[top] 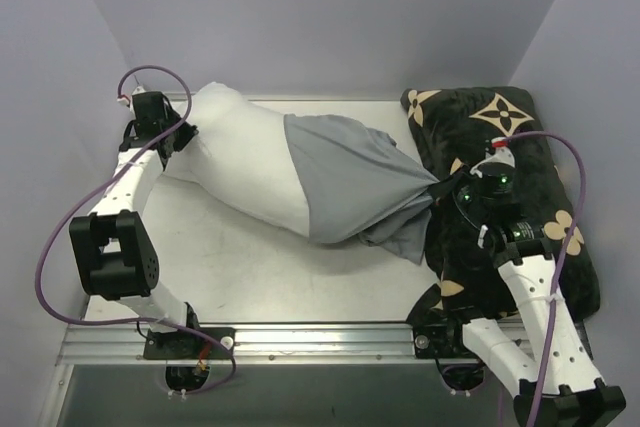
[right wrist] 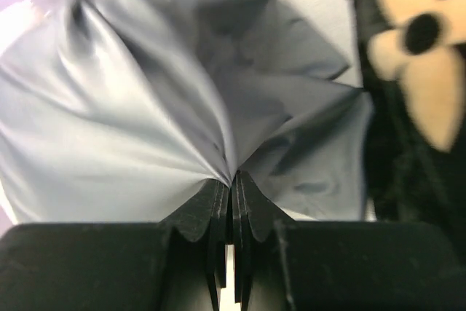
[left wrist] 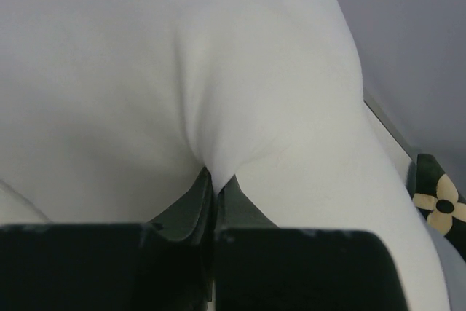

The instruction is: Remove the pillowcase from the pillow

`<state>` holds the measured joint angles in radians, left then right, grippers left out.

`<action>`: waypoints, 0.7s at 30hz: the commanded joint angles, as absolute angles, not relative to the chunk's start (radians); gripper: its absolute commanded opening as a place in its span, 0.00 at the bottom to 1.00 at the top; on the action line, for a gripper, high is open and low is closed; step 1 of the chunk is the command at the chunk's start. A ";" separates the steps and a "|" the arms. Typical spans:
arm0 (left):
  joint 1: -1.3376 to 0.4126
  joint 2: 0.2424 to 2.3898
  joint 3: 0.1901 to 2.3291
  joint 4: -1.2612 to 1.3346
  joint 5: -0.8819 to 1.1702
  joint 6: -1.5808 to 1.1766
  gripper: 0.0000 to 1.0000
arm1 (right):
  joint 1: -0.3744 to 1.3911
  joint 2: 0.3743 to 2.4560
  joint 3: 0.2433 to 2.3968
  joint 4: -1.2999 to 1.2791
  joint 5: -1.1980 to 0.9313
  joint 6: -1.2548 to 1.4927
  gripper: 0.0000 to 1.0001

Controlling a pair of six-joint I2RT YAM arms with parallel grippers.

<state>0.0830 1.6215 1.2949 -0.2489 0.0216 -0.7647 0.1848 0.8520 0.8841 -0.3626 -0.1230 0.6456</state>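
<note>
Lying left of black cushion [top: 455, 112]: white pillow [top: 245, 162], grey pillowcase [top: 350, 182] covering its cushion-side end. L gripper [left wrist: 216, 178] clenched on pillow end away from cushion. R gripper [right wrist: 231, 178] clenched on bunched pillowcase, beside cushion.

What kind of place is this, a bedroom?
Probably a robot test booth, not a bedroom: plain walls box in a metal table, a left arm and right arm are bolted at its near edge, and purple cables loop off them.
</note>
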 commanded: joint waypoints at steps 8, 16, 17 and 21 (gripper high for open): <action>0.210 1.689 1.450 -0.253 -0.193 -0.699 0.00 | 0.089 0.799 1.049 -0.483 -0.104 0.614 0.00; 0.183 1.743 1.511 -0.291 -0.060 -0.647 0.00 | 0.124 0.912 1.310 -0.450 -0.232 0.631 0.00; 0.175 1.758 1.520 -0.305 -0.049 -0.640 0.00 | 0.150 0.932 1.333 -0.443 -0.229 0.617 0.00; 0.158 1.743 1.509 -0.328 -0.048 -0.633 0.00 | 0.261 1.032 1.475 -0.460 -0.123 0.539 0.00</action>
